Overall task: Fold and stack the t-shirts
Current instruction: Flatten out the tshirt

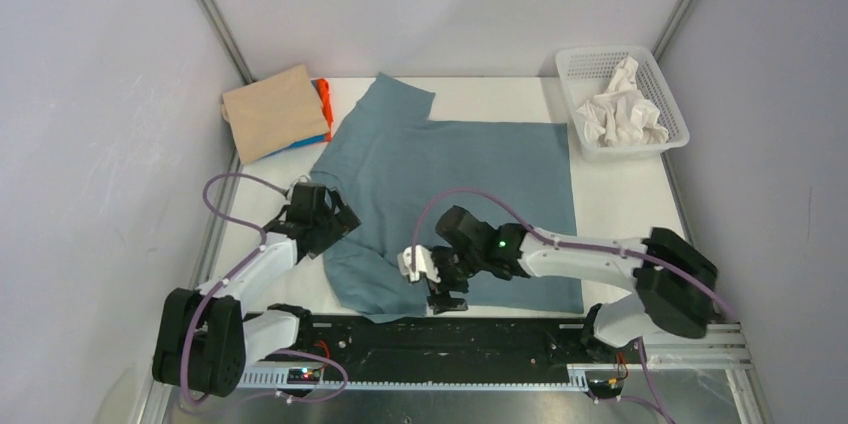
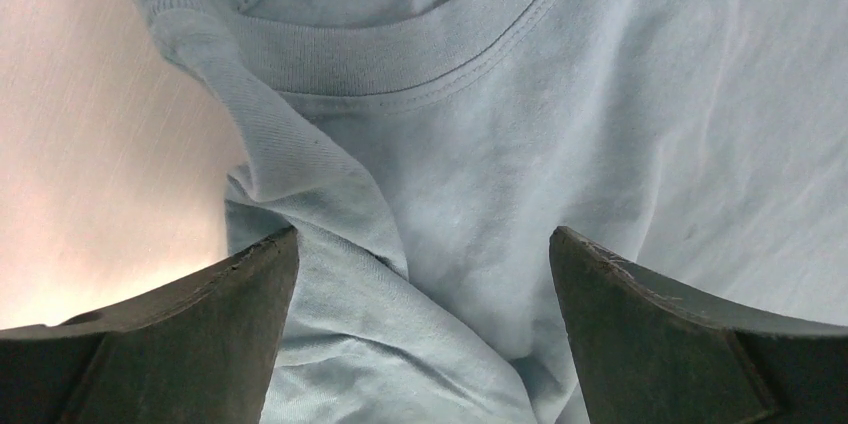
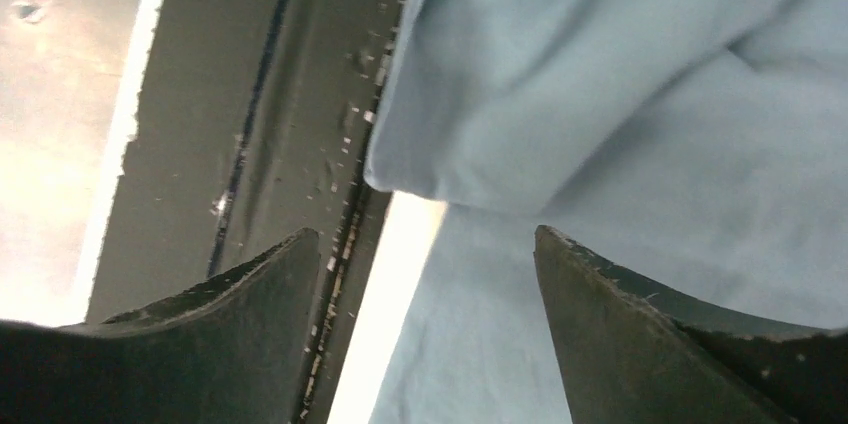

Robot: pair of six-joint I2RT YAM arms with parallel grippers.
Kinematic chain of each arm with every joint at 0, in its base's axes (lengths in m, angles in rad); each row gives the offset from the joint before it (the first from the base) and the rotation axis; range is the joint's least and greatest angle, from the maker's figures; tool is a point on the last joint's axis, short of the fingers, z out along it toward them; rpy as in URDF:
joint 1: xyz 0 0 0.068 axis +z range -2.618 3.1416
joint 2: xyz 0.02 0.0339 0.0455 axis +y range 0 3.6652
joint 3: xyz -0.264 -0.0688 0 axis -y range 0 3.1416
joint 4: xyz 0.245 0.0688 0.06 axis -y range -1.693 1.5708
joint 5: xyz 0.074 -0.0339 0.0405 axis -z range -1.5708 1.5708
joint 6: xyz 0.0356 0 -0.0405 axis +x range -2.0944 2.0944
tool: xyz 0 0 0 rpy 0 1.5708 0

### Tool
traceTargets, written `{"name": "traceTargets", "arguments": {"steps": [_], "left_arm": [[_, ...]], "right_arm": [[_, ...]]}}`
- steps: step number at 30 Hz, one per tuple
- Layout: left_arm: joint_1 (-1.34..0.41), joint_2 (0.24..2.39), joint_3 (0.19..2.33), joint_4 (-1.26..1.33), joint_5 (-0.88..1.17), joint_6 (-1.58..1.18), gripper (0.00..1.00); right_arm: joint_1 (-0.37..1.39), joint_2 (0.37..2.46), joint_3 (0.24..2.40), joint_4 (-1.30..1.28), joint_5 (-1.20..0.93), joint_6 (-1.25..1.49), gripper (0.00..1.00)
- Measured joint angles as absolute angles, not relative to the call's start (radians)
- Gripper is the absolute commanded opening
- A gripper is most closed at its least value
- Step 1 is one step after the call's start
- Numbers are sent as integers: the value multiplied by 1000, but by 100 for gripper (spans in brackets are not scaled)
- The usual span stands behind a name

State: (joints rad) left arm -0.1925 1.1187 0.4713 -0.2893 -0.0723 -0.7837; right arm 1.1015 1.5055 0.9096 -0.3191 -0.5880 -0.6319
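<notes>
Your left arm reaches forward from its base and bends in toward the centre. The left gripper (image 1: 330, 216) hangs low over the neck end of the grey shirt (image 1: 470, 179). In its wrist view the fingers (image 2: 235, 294) stand wide apart with nothing pinched. Loose cloth lies between them, and the ribbed collar (image 2: 400, 54) sits just beyond the tips.

Your right arm stretches from its base at the right across the near edge toward the middle, wrist turned down. The right gripper (image 1: 445, 296) sits over the near edge of the grey shirt, beside the bunched near sleeve (image 1: 365, 284). Its fingers (image 3: 620, 314) are parted and grip nothing. In that view a folded lip of the shirt lies past the tips, with the black rail (image 3: 290, 104) to one side.

The grey shirt is spread flat over the middle of the table (image 1: 620, 204), neck to the left and hem to the right. Its far sleeve (image 1: 400, 96) points to the back.

At the far left corner lies a folded stack, just beside the far sleeve. The tan shirt (image 1: 272, 112) is on top. An orange shirt (image 1: 323, 102) and a blue shirt (image 1: 312, 140) show only as edges beneath it.

At the far right a basket (image 1: 668, 94) holds a crumpled white cloth (image 1: 620, 116), well apart from both grippers. A purple cable loops above each arm.
</notes>
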Motion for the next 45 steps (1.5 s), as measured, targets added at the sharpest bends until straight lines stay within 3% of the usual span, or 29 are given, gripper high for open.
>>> {"name": "traceTargets", "arguments": {"steps": [3, 10, 15, 22, 35, 39, 45], "left_arm": [[-192, 1121, 494, -327, -72, -776, 100], [-192, 1136, 566, -355, -72, -748, 100], [-194, 1209, 609, -358, -70, -727, 100], [-194, 1412, 716, -369, -65, -703, 100], [-196, 1686, 1000, -369, -19, -662, 100], [-231, 1594, 1002, -424, -73, -654, 100], [-431, 1120, 948, -497, -244, -670, 100]], "right_arm": [[1090, 1396, 830, -239, -493, -520, 98], [894, 1250, 712, -11, -217, -12, 100], [700, 1237, 576, 0, -73, 277, 99], [514, 1361, 559, 2, -27, 428, 99], [297, 1485, 598, 187, -187, 447, 99], [324, 1433, 599, 105, -113, 426, 100], [382, 1072, 599, -118, 87, 438, 99]]}}
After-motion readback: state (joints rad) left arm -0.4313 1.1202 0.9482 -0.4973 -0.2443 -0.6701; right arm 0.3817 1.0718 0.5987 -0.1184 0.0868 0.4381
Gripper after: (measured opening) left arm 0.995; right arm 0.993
